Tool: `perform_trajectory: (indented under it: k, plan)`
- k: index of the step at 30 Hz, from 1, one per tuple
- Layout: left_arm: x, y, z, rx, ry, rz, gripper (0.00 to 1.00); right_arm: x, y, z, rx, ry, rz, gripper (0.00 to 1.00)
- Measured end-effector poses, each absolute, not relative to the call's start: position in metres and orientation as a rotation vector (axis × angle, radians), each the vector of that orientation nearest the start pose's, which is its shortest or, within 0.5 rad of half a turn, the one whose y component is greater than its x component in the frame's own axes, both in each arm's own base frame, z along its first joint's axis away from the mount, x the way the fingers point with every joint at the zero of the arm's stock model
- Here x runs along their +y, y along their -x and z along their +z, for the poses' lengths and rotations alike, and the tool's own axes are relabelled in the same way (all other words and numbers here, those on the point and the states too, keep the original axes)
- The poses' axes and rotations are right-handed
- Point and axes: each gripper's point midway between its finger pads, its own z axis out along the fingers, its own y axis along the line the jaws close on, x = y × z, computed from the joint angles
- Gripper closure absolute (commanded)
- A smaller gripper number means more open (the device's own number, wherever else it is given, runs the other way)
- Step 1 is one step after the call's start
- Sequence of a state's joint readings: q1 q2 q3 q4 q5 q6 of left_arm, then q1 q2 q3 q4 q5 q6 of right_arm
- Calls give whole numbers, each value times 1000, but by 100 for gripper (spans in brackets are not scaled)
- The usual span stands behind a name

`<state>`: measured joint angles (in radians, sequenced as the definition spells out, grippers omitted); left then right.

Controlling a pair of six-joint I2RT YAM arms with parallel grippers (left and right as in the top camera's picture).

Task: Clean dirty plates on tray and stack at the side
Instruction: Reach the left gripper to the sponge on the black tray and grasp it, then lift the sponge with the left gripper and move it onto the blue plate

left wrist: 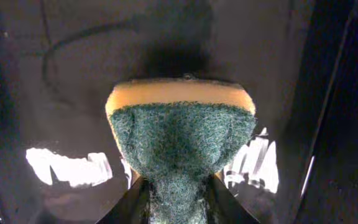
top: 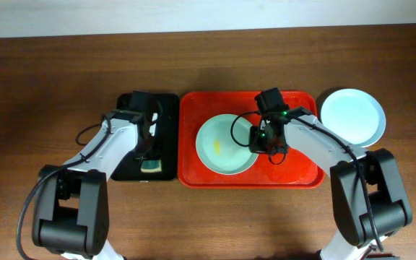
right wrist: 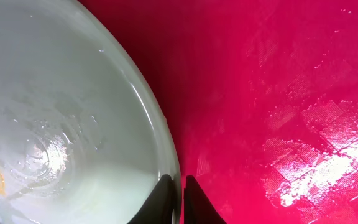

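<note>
**Red tray holds one smeared plate, pinched at its rim**

Red and rectangular, the large plastic tray lies at the middle of the brown wooden desk. A pale blue-green round plate sits on its left half, with a small yellow smear near the plate's centre. The right gripper is at this plate's right edge. In the right wrist view its jaws stand narrow, one tip inside and one outside the rim, closed on the plate above the wet red floor of the tray.

A second round pale plate rests on the desk just right of the tray's far right corner, off the tray.

Left of the red tray lies a smaller black tray. The left gripper is down over its near end, its jaws squeezing a yellow sponge with a green scouring face, which bulges out beyond the tips.
</note>
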<state>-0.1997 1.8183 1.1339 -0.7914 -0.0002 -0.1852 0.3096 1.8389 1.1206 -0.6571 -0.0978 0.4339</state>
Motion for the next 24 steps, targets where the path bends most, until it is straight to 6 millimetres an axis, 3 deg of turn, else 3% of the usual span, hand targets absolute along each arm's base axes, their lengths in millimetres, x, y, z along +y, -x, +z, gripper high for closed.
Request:
perform_trajectory:
  k: [2,5,10,13,16,18,19,21,24]
  plan:
    - [-67,-328,14,3047,-22,-28,80,126,-339,11,2981,-171,242,87]
    - [-66,-327,6,3033,-19,-32,100,126,-338,11,2985,-171,240,87]
    - [-65,-322,9,3062,-13,-24,100,126,-336,11,2993,-172,244,92]
    - [-66,-325,24,3061,-14,-24,100,129,-335,11,2999,-170,272,92]
    - [-71,-352,69,2920,-14,-63,100,130,-333,11,3009,-170,284,91]
    - [-73,-370,119,2762,-16,-92,100,131,-332,11,3012,-169,289,88]
    - [-73,-373,140,2698,-18,-98,100,131,-331,11,3014,-168,292,94]
    - [-69,-376,180,2575,-12,-92,100,133,-331,11,3016,-168,304,96]
    - [-65,-374,200,2515,-4,-76,100,137,-329,12,3021,-171,347,96]
